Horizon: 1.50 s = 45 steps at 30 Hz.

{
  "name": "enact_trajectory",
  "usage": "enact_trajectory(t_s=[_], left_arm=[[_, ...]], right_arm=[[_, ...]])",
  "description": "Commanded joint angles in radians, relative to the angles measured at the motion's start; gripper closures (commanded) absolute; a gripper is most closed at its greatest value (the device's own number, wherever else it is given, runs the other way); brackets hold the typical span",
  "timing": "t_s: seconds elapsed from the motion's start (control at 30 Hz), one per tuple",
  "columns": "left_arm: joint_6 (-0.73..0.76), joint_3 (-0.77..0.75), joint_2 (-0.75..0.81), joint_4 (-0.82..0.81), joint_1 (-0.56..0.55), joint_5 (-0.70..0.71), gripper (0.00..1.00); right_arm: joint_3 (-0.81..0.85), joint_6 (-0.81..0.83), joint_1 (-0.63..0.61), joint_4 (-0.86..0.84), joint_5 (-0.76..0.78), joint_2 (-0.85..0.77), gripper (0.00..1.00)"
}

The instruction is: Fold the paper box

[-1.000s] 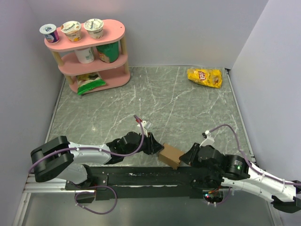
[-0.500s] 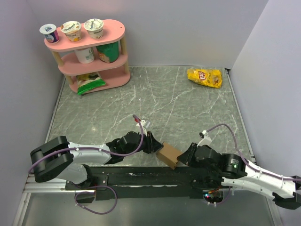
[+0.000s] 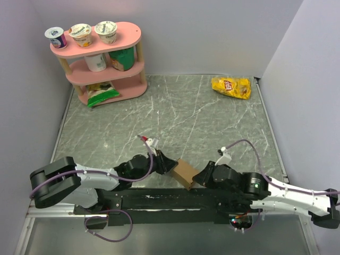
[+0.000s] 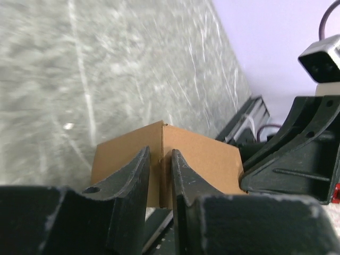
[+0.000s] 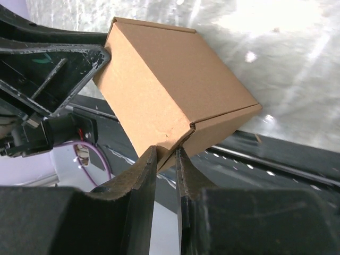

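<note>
The paper box [image 3: 185, 171] is a small, closed brown cardboard cube, held just above the table's near edge between my two arms. My left gripper [image 3: 171, 163] comes at it from the left. In the left wrist view its fingers [image 4: 183, 178] pinch one corner edge of the box [image 4: 204, 156]. My right gripper [image 3: 199, 176] meets the box from the right. In the right wrist view the box [image 5: 164, 79] fills the upper frame, and the right gripper [image 5: 166, 156] is shut on its lowest corner, by a flap seam.
A pink three-tier shelf [image 3: 101, 58] with yogurt cups and snack packs stands at the back left. A yellow chip bag [image 3: 231, 86] lies at the back right. The black mounting rail [image 3: 159, 197] runs just under the box. Side walls enclose the marbled table.
Both grippers and the box have shifted a little to the left along the near edge. The left jaws have narrowed slightly on the box's corner.
</note>
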State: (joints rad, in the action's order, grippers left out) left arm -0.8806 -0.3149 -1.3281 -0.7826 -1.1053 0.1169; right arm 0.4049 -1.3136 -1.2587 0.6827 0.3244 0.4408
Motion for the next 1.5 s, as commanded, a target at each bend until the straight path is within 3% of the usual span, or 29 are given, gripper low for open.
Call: enact_trajectory(t_s=[0.0,0.1,0.33,0.57,0.8,0.93,1.1,1.3,1.47], left_arm=[[0.018,0.129,-0.016,0.03,-0.008,0.044,0.73],[0.034,0.152,-0.002,0.02,-0.008,0.079,0.73],[0.038,0.312,0.056,-0.202,-0.008,0.191,0.65],[0.019,0.347,0.109,-0.126,-0.01,0.257,0.64],[-0.003,0.332,0.104,-0.082,-0.008,0.287,0.6],[0.074,0.321,0.005,-0.231,-0.01,0.267,0.6],[0.227,0.249,-0.195,-0.574,-0.008,0.316,0.6],[0.374,0.185,-0.356,-0.846,0.028,0.302,0.6],[0.384,0.215,-0.42,-0.987,0.061,0.303,0.6]], right_arm=[[-0.048,0.106,-0.027,-0.029,-0.026,0.202,0.96],[-0.015,0.141,-0.027,-0.057,0.024,0.283,0.96],[0.037,0.263,-0.03,-0.193,0.145,0.413,0.96],[0.086,0.32,-0.054,-0.216,0.229,0.527,0.97],[-0.006,0.266,-0.08,-0.224,0.3,0.474,1.0],[-0.037,0.316,-0.08,-0.296,0.384,0.454,1.0],[-0.025,0.454,-0.065,-0.377,0.511,0.489,1.0],[-0.051,0.736,-0.002,-0.67,0.559,0.518,1.0],[-0.075,0.937,0.005,-0.867,0.552,0.549,1.0]])
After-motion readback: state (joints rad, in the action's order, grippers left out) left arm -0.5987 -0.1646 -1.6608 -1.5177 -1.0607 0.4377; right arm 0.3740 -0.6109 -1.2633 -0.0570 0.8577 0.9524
